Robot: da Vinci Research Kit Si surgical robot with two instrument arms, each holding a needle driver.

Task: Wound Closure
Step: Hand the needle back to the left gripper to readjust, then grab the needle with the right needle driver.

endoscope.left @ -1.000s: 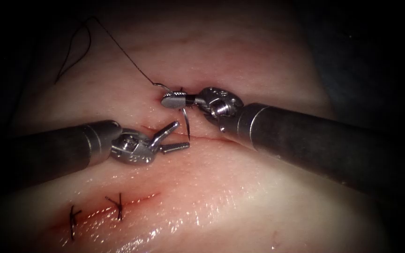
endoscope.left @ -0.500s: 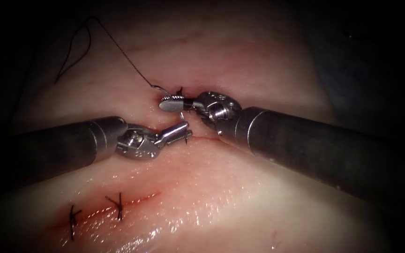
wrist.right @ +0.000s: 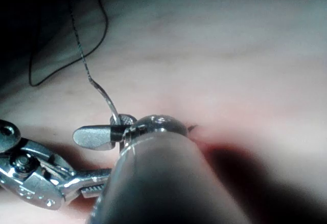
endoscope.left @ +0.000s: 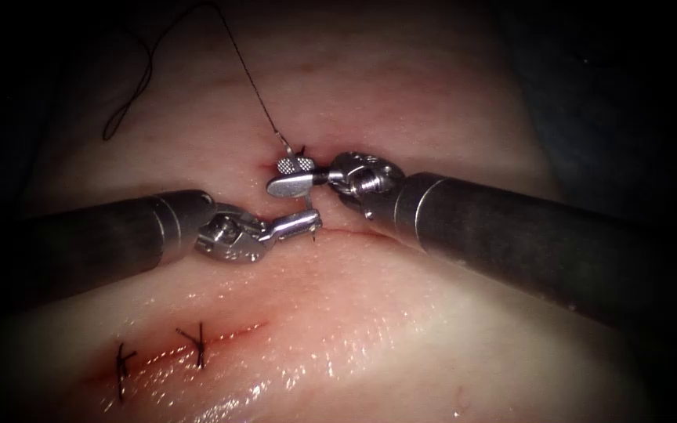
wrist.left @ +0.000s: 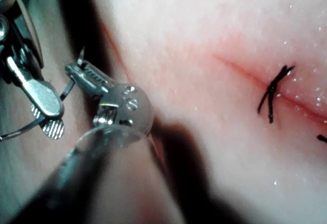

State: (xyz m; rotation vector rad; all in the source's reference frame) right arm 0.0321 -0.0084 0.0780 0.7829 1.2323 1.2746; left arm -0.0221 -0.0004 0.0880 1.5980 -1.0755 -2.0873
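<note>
Pale, wet tissue point(endoscope.left: 401, 313) fills my field, dark around the edges. Cut point(endoscope.left: 346, 232) runs across mid-field; two tied black stitches point(endoscope.left: 197, 345) sit on a reddened line lower left.

Step in hand, as I read it vs 1 s ago: needle handover. Then the right pincer pinched the needle near its tail and the left was spread. Now the left pincer point(endoscope.left: 301, 222) is pressed together on the needle point(endoscope.left: 315, 228) near its tip end, right at the cut line; tip pokes out just beyond. Right pincer point(endoscope.left: 291, 175) has parted, spread around the tail end, pinching nothing I can confirm. Can't tell whether the needle's tip sits in the tissue or just above it.

Thread point(endoscope.left: 237, 55) runs from the tail up and left, looping over the far tissue; its line has swung steeper since.

Next move calls for, IMO: firm left hold, slack thread kept clear of both tools.

Needle: thin, curved, steel, mostly hidden.
</note>
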